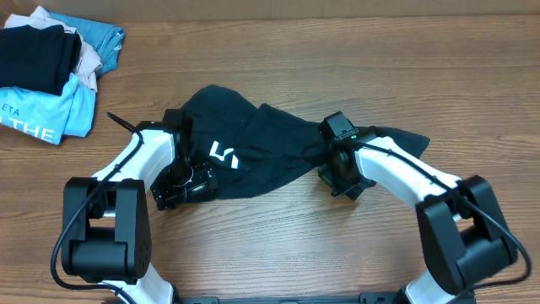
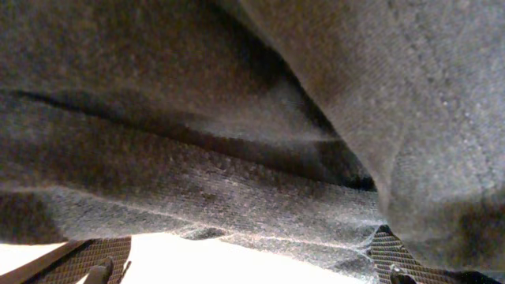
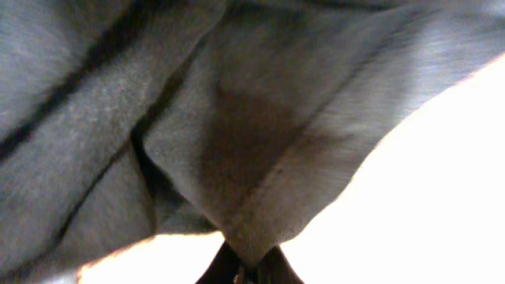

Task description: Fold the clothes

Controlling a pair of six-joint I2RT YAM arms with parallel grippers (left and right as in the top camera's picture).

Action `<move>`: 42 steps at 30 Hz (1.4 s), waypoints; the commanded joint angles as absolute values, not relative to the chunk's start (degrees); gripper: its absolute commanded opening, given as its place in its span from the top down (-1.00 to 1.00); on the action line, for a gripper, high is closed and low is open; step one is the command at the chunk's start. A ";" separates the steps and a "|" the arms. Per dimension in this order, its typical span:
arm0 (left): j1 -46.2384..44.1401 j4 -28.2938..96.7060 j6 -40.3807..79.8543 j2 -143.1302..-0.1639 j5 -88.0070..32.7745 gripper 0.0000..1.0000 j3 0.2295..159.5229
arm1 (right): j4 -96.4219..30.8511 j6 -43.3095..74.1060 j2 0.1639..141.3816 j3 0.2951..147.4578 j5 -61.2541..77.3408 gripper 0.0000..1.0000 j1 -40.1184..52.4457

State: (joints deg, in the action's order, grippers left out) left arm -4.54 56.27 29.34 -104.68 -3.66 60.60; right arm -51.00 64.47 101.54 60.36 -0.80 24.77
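Observation:
The clothes [image 1: 270, 143], one dark navy garment with white lettering, lie crumpled in the middle of the wooden table. My left gripper [image 1: 180, 184] sits at the garment's lower left edge. In the left wrist view its fingers [image 2: 245, 251] are spread wide, with the cloth [image 2: 237, 118] draped just ahead of them and over the right finger pad. My right gripper [image 1: 339, 175] is at the garment's right side. In the right wrist view its fingers [image 3: 246, 267] are pinched together on a fold of the cloth [image 3: 237, 142], which lies on the table.
A pile of other clothes sits at the back left corner: a black folded garment [image 1: 34, 52], a light-blue shirt printed "THE" [image 1: 51, 114] and lighter pieces [image 1: 94, 46]. A thin dark cable runs along the left arm.

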 commanded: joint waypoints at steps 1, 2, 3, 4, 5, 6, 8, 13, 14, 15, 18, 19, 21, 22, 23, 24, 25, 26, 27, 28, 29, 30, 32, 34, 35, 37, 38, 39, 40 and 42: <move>-4.97 56.36 26.96 -100.16 -3.70 -1.00 60.16 | -52.95 64.07 91.50 61.69 -5.10 0.92 24.69; -4.97 55.96 26.89 -97.86 -3.70 -1.00 60.16 | -53.69 64.07 88.27 61.69 -5.19 0.92 24.69; -4.97 55.83 26.79 -96.29 -3.73 -1.00 60.16 | -54.24 64.07 85.76 61.69 -5.63 0.92 24.69; -4.95 55.88 26.74 -94.83 -3.70 -1.00 60.16 | -54.72 63.99 83.13 61.69 -6.28 0.92 24.69; -4.95 56.01 26.30 -93.34 -3.81 -1.00 60.16 | -54.85 62.54 80.14 61.69 -6.55 0.92 24.69; -4.95 56.12 25.74 -92.07 -4.12 -1.00 60.16 | -54.87 61.71 77.62 61.69 -6.59 0.92 24.69; -4.95 56.58 25.69 -90.32 -4.12 -1.00 60.16 | -55.31 61.06 73.08 61.71 -6.98 0.92 24.69; -4.95 57.12 23.55 -87.31 -4.12 -1.00 60.16 | -62.19 61.10 62.30 65.84 -18.20 0.92 24.56; -4.95 57.12 22.85 -87.31 -4.12 -1.00 60.16 | -64.10 61.08 60.97 67.68 -20.16 0.92 24.14; -4.95 57.17 22.44 -87.31 -4.12 -1.00 60.16 | -65.63 61.08 59.92 69.30 -21.50 0.92 23.46; -4.95 57.30 22.24 -87.33 -5.21 -1.00 60.16 | -70.35 60.86 58.11 75.70 -25.32 0.92 19.99; -4.97 57.30 22.24 -87.33 -6.04 -1.00 60.16 | -70.85 59.37 58.06 77.17 -25.28 0.92 18.81; -4.95 57.01 21.80 -87.33 -7.22 -1.00 60.16 | -71.57 57.65 58.08 78.85 -25.87 0.92 16.43; -4.97 56.99 21.78 -87.33 -7.29 -1.00 60.16 | -71.81 57.58 58.06 78.98 -26.61 0.92 15.09; -4.97 57.23 21.78 -87.33 -7.29 -1.00 60.16 | -71.90 57.58 58.06 79.02 -26.96 0.92 12.86; -4.95 57.49 21.78 -87.33 -7.33 -1.00 60.16 | -71.96 57.39 58.08 79.02 -26.11 0.92 11.18; -4.97 57.82 21.78 -87.33 -7.33 -1.00 60.16 | -71.92 56.62 58.19 79.02 -24.62 0.92 10.02; -4.97 58.04 21.78 -87.33 -7.35 -1.00 60.16 | -71.96 55.37 58.37 79.00 -22.96 0.92 8.71; -4.97 58.13 21.80 -87.33 -7.68 -1.00 60.16 | -72.64 55.22 58.74 79.00 -22.85 0.92 7.92; -4.97 58.15 21.76 -87.33 -8.03 -1.00 60.16 | -73.19 55.22 59.16 79.00 -22.85 0.92 7.75; -5.15 58.11 21.32 -87.33 -8.71 -1.00 60.16 | -73.47 55.20 59.48 79.00 -22.87 0.92 7.75; -5.48 58.02 20.27 -87.33 -9.80 -1.00 60.16 | -73.82 55.20 59.90 79.00 -22.87 0.92 7.75; -7.14 58.11 18.06 -87.33 -11.92 -1.00 60.16 | -73.95 55.22 61.17 79.00 -22.85 0.92 7.75; -10.55 57.93 18.50 -87.33 -11.90 -1.00 60.16 | -73.93 55.24 62.39 79.00 -21.91 0.92 7.75; -11.73 57.74 19.57 -87.35 -11.88 -1.00 60.16 | -73.91 55.24 62.78 79.00 -21.41 0.92 7.75; -14.70 57.30 25.80 -87.37 -11.88 -1.00 60.16 | -73.91 55.24 64.07 79.00 -20.32 0.92 7.75; -16.25 57.36 31.81 -87.57 -12.16 -1.00 60.16 | -73.89 55.24 64.82 79.00 -19.77 0.92 7.75; -17.82 57.23 37.28 -87.79 -13.45 -1.00 60.16 | -73.91 55.24 65.28 79.00 -19.22 0.92 7.75; -19.09 56.84 40.03 -87.96 -14.74 -1.00 60.16 | -73.93 55.22 65.65 79.00 -18.79 0.92 7.75; -21.54 55.18 45.43 -87.96 -18.33 -1.00 60.16 | -73.91 55.24 66.00 79.00 -18.22 0.92 7.75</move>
